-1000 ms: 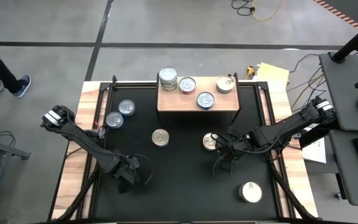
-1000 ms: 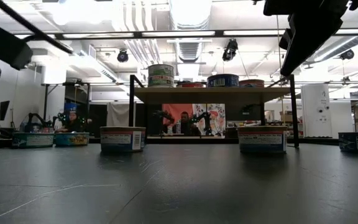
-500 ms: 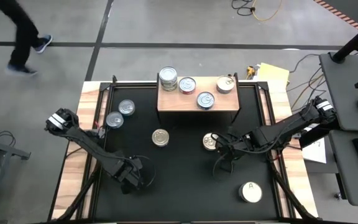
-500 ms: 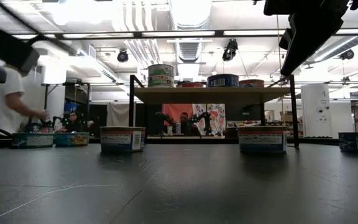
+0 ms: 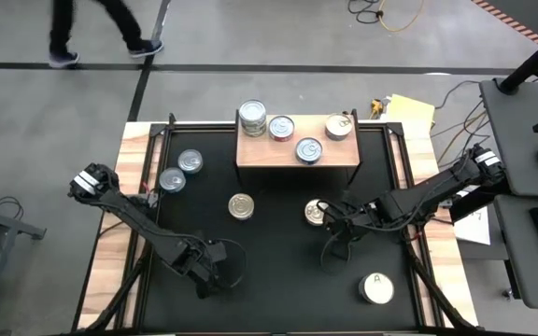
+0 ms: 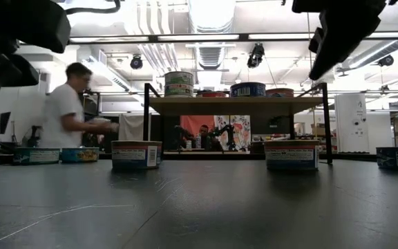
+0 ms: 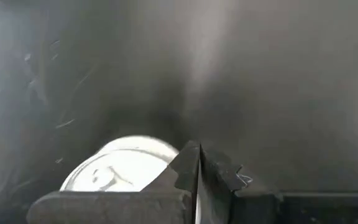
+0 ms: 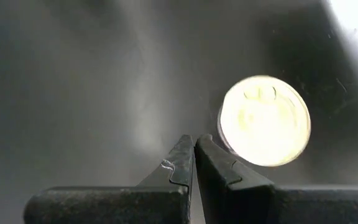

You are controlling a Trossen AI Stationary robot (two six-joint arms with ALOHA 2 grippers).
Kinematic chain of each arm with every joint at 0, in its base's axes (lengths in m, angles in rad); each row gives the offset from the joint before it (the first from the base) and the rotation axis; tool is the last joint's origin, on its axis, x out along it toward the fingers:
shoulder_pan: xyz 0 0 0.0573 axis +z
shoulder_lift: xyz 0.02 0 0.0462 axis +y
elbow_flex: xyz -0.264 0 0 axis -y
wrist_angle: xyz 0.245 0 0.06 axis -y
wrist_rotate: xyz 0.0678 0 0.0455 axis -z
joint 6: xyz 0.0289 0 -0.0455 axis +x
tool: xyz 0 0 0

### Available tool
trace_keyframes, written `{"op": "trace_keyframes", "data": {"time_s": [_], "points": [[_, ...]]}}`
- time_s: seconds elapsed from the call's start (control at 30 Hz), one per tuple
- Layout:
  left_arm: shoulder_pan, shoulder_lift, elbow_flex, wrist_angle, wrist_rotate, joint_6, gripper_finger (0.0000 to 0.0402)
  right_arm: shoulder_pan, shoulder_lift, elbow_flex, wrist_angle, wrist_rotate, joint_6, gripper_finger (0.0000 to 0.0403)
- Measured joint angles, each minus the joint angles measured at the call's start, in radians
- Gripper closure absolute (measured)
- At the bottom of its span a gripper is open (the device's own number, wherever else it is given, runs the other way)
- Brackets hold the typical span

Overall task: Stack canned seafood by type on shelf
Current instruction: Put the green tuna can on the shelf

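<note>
Both grippers have their fingers pressed together, holding nothing. The right gripper [image 5: 331, 254] hovers near a gold-topped can [image 5: 317, 213]; the left gripper [image 5: 215, 277] is low over the black desk [image 5: 278, 280], a pale can [image 7: 126, 171], probably silver-topped, beside its fingers. Three single cans and a stacked pair [image 5: 252, 118] sit on the shelf [image 5: 330, 152].

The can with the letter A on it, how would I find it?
Start at the wooden shelf at the table's far edge, then go to the opposite near edge, right side. One can sits alone there, beyond the right gripper. Its top is white with an "A"; the others look metallic.
</note>
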Motion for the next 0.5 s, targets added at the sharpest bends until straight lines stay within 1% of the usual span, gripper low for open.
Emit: {"op": "trace_keyframes", "data": {"time_s": [0.13, 0.23, 0.5], "points": [[-0.002, -0.002, 0.011, -0.117, 0.0, -0.024, 0.0401, 0.0, 0.0, 0.0, 0.046, 0.0, -0.01, 0.0393], [-0.001, 0.0, 0.008, -0.163, 0.0, -0.043, 0.0401, 0.0, 0.0, 0.0, 0.06, 0.0, -0.034, 0.0393], [-0.001, 0.034, 0.004, -0.106, 0.001, -0.045, 0.0401, 0.0, 0.0, 0.0, 0.076, 0.0, -0.06, 0.0393]]}}
